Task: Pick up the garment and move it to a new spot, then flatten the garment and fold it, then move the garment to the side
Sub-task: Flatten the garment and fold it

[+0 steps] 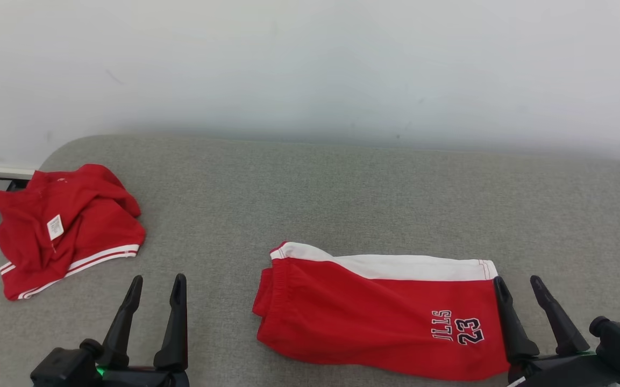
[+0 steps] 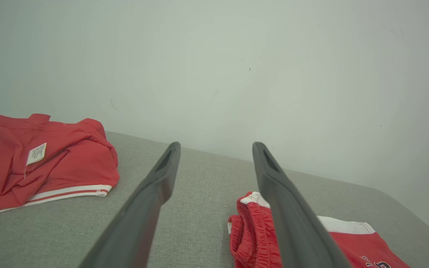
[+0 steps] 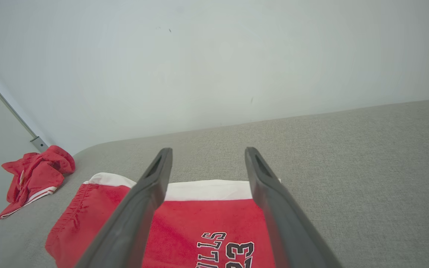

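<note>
Head view: garment, red with a white band and a printed 23, folded flat on the grey surface, centre to right, long axis running left to right across the robot's front. Right end effector at its right-hand end, inner finger over the hem edge; well above, not touching. Fingers spread wide, nothing between them. Left end effector well apart from the waistband end, likewise wide open and empty, between the garment and a crumpled red cloth at the far left. Right wrist view: own fingers pointing across the short axis, toward the white band. Probably ready for the shift to the side; right arm clearly nearer.
</note>
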Tool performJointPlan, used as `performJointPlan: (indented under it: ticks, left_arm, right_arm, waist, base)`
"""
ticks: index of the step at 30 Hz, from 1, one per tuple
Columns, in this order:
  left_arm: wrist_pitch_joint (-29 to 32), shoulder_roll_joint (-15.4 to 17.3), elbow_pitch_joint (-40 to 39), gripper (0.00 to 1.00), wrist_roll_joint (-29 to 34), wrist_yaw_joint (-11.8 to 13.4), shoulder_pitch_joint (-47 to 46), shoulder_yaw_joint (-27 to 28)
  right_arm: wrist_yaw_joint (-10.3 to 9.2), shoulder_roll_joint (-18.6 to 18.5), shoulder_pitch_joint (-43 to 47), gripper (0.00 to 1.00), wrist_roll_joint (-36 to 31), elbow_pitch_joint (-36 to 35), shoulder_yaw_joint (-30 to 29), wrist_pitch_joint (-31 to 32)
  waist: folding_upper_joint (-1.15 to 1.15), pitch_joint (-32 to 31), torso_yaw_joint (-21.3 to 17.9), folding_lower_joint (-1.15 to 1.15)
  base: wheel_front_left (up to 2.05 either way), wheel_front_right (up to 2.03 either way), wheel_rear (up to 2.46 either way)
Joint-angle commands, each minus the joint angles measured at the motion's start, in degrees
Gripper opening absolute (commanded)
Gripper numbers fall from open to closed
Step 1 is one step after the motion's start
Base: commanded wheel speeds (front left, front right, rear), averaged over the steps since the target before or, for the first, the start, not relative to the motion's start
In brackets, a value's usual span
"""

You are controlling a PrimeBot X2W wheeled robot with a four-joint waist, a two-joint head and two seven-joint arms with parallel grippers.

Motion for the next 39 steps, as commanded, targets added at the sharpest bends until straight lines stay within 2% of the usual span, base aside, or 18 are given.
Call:
performJointPlan:
  ticks: [1, 5, 10, 20, 29, 33, 39]
  left_arm:
    - [0.3, 0.5, -0.3, 1.0, -0.2, 0.2, 0.5, 0.2]
    - [2.1, 1.0, -1.2, 1.0, 0.0, 1.1, 0.3, 0.3]
    - [3.3, 2.0, -2.6, 1.0, 0.8, 1.7, -0.4, 0.9]
    - [4.6, 2.9, -4.8, 1.0, 0.7, 3.1, 0.5, 1.4]
    - [5.4, 3.2, -5.1, 1.0, 0.4, 3.2, 0.8, 0.8]
    - [5.5, 3.1, -4.6, 1.0, 0.3, 3.1, 0.7, 0.3]
    - [5.6, 3.1, -4.3, 1.0, 0.2, 3.3, 1.2, -0.2]
  right_arm:
    - [-0.02, -0.1, -0.7, 1.0, -0.8, 0.0, 0.0, -0.7]
    - [-0.02, -0.1, -1.5, 1.0, -2.9, 0.4, -0.3, -5.1]
    - [-0.02, -0.1, -1.3, 1.0, -4.2, 2.3, -1.5, -7.5]
    - [-0.02, -0.1, -1.7, 1.0, -3.2, 3.8, -3.6, -8.0]
    - [-0.02, -0.1, -2.4, 1.0, -2.1, 4.1, -4.0, -6.7]
    - [-0.02, -0.2, -3.0, 1.0, -2.3, 3.9, -4.4, -2.2]
    - [-0.04, -0.2, -7.0, 1.0, -0.8, 3.5, -9.3, 14.5]
  waist:
    - [0.0, 0.0, -0.6, 0.01]
    - [0.0, 0.6, -1.1, 0.01]
    - [0.0, 1.3, -1.3, 0.01]
    - [0.0, 1.5, -1.4, 0.01]
    - [0.0, 1.2, -1.0, 0.01]
    - [0.0, 1.0, -0.6, 0.01]
    - [0.0, 0.6, -0.4, 0.01]
  base:
    - [0.0, 0.0, 0.0]
    - [0.0, 0.0, 0.0]
    - [0.0, 0.0, 0.0]
    - [0.0, 0.0, 0.0]
    - [0.0, 0.0, 0.0]
    - [0.0, 0.0, 0.0]
    - [0.0, 0.0, 0.0]
